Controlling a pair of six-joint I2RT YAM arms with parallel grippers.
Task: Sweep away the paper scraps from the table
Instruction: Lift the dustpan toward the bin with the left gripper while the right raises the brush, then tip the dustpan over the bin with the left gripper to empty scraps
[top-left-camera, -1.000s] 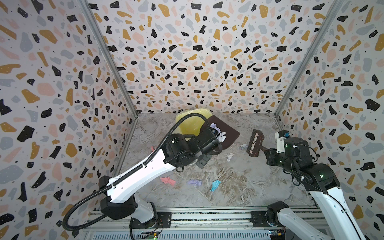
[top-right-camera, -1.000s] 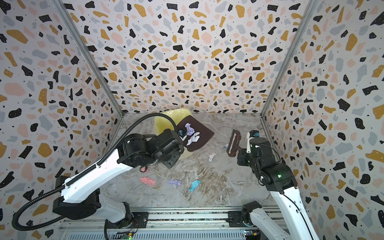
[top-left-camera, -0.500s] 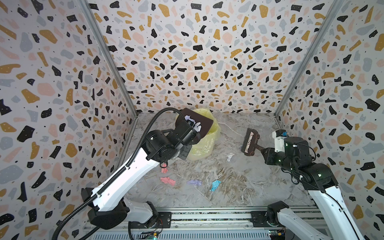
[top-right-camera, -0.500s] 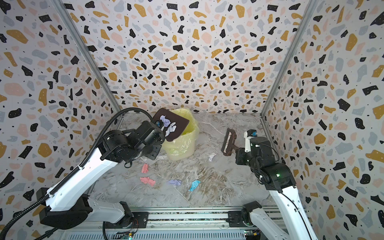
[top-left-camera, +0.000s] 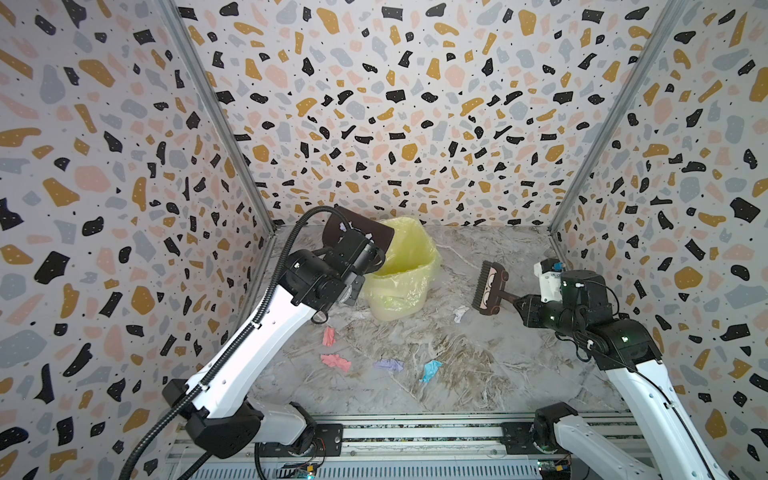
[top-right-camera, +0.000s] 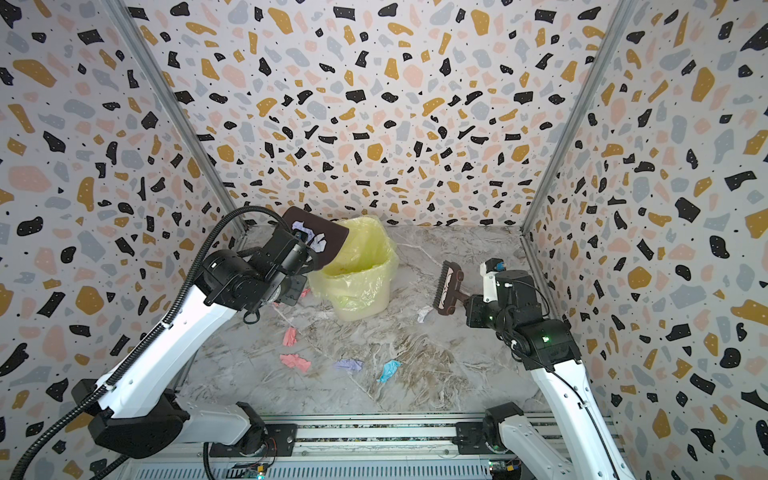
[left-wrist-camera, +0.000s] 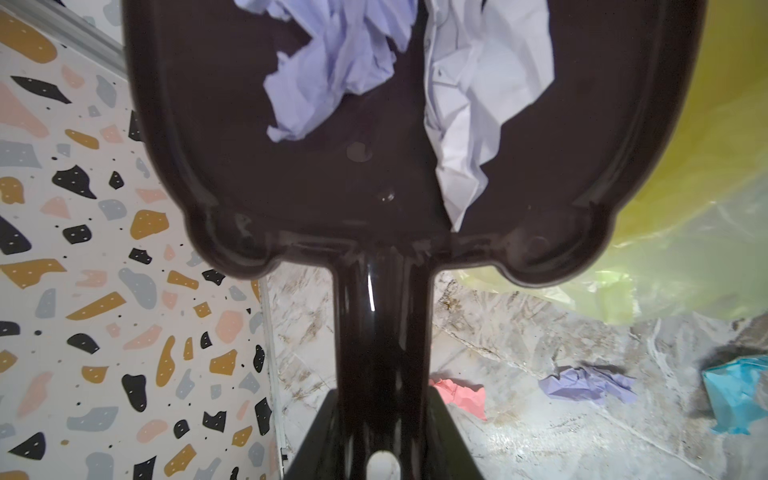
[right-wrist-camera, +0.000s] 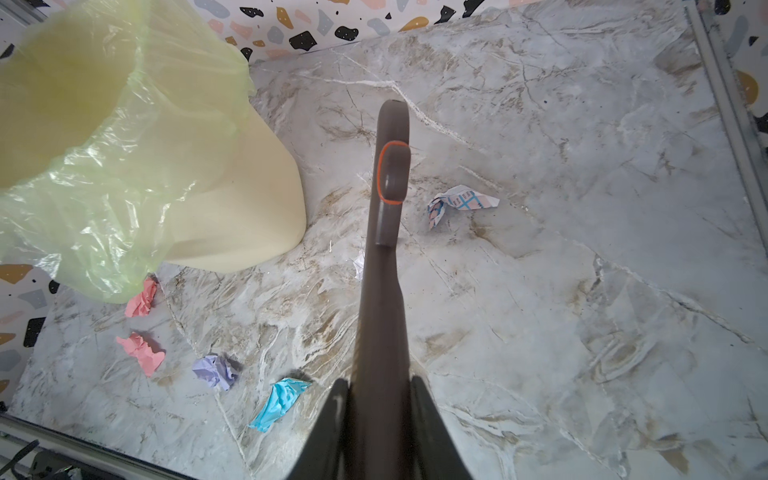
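left gripper (left-wrist-camera: 382, 411) clamped on dustpan (top-right-camera: 334, 241) handle, pan aloft, long axis toward back wall, bin (top-left-camera: 415, 266) opening off its side edge | right gripper (right-wrist-camera: 380, 399) closed on brush (top-left-camera: 489, 291) handle, head raised, nearer white scrap (top-left-camera: 460, 312) | paper scraps (left-wrist-camera: 332, 75): lilac and white on pan, clear only in left wrist view; rest strewn on table (top-left-camera: 478, 374) in both top views

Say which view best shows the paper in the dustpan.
The left wrist view: lilac scrap and white scrap lie large on the dustpan. In both top views they are tiny; the right wrist view misses them.
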